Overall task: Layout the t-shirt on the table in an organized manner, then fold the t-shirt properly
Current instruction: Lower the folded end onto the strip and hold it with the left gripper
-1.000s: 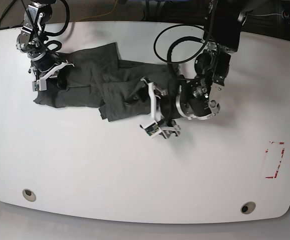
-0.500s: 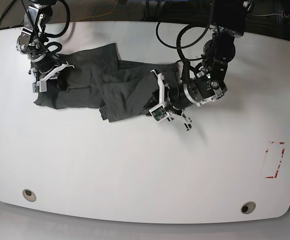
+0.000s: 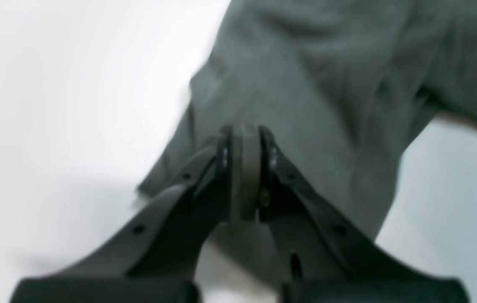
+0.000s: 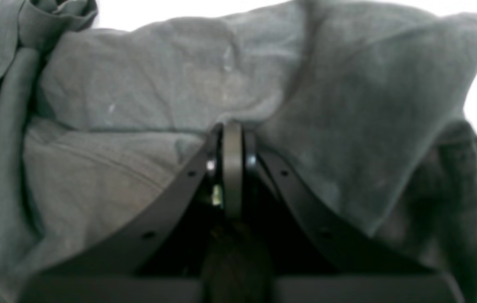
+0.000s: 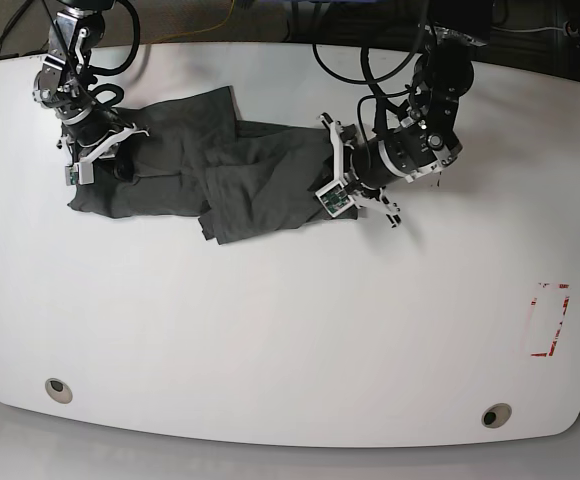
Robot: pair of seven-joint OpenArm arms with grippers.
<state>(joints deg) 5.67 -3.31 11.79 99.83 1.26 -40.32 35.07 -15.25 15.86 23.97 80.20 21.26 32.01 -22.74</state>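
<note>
The t-shirt is lying bunched and overlapped on the far half of the counter, so the laying-out is only beginning and no fold is made. The left pincer is shut and empty above the t-shirt's edge nearest the counter's middle, while the right pincer is clamping shut on cloth at the opposite end. Spreading flat, smoothing and all folding are, I judge, remaining.

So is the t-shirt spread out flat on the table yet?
No, in the base view the t-shirt lies bunched and overlapped in folds on the table.
</note>
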